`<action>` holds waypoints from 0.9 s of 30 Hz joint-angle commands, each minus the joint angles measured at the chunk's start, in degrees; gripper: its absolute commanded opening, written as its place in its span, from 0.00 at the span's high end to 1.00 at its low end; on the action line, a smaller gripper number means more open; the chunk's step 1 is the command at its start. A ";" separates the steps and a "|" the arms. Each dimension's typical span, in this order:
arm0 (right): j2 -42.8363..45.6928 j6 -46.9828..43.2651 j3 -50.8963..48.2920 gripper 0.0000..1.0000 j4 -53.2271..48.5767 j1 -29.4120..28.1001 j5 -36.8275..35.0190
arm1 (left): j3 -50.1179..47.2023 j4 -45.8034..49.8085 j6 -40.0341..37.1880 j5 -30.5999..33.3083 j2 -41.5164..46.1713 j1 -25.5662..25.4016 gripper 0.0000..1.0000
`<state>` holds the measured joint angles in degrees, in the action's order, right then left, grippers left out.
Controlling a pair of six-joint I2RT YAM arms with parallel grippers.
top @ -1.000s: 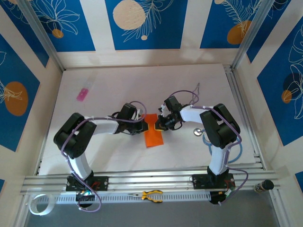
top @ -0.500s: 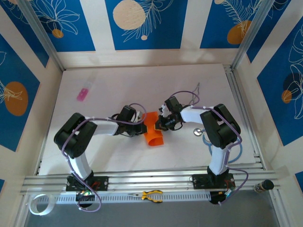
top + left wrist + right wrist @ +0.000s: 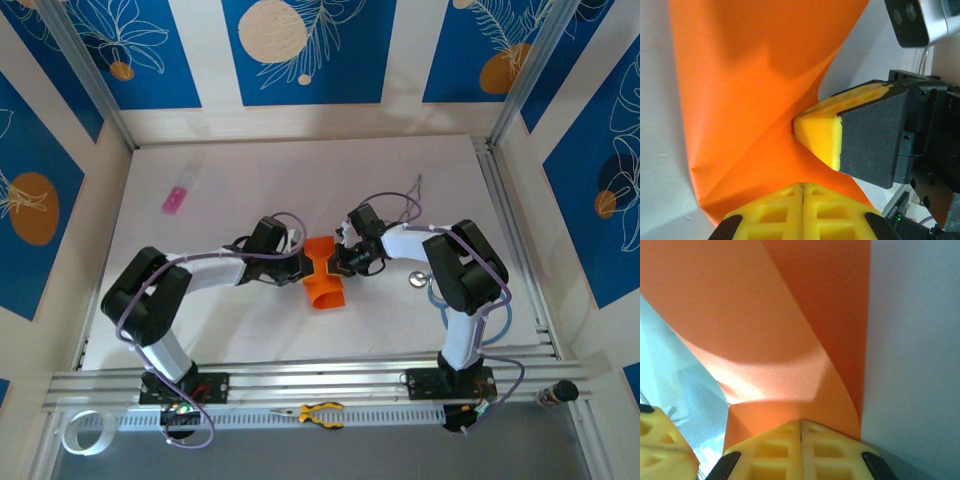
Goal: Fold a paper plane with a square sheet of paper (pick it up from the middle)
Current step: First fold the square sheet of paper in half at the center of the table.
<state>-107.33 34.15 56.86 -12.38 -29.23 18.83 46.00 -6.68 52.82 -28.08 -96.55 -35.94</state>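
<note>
The square sheet of paper (image 3: 322, 277) is bright orange and folded into a narrow strip, bowed up off the white table between both grippers. My left gripper (image 3: 304, 268) is shut on the strip's left edge. In the left wrist view its yellow jaws (image 3: 802, 185) press together over the orange paper (image 3: 750, 80). My right gripper (image 3: 340, 262) is shut on the opposite edge. Its jaws (image 3: 800, 422) meet on the curled paper (image 3: 765, 315) in the right wrist view. The right gripper's yellow fingertip (image 3: 822, 135) sits very close in front of the left jaws.
A small pink object (image 3: 175, 200) lies far back left. Yellow-handled pliers (image 3: 320, 412) rest on the front rail and a tape roll (image 3: 85, 432) sits at the front left corner. A small round metal piece (image 3: 418, 279) lies beside the right arm.
The strip lay flatter a second ago; now it is bowed and its near end has curled. The left arm's elbow has swung out to the left. Both grippers stay shut.
</note>
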 commanded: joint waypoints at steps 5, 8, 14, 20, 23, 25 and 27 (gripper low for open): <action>-1.03 0.53 -2.67 1.00 -5.75 -0.32 -5.05 | -4.25 -2.20 1.82 0.19 -2.73 -1.85 1.00; -1.13 0.50 -2.87 1.00 -5.64 -0.38 -5.12 | -6.04 -1.81 0.83 0.89 -3.55 -1.92 1.00; -1.04 0.98 -3.20 1.00 -5.48 -0.38 -5.27 | -7.82 3.28 -1.40 3.30 -1.39 -1.96 1.00; -0.79 1.36 -3.07 1.00 -5.11 -0.39 -5.02 | -4.74 5.26 -1.29 2.15 3.92 -2.42 1.00; -0.69 1.44 -3.16 1.00 -5.11 -0.47 -5.06 | -2.89 4.29 0.27 1.36 4.97 -3.03 1.00; -0.60 1.44 -3.30 1.00 -5.11 -0.52 -5.19 | -2.76 1.68 2.05 0.29 4.79 -3.30 1.00; -0.60 1.54 -3.42 1.00 -5.02 -0.49 -5.21 | -2.93 -0.07 3.13 -0.05 4.01 -3.70 1.00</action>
<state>-106.94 35.05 56.21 -11.57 -29.39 18.44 42.11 -5.02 53.87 -26.83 -92.90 -38.81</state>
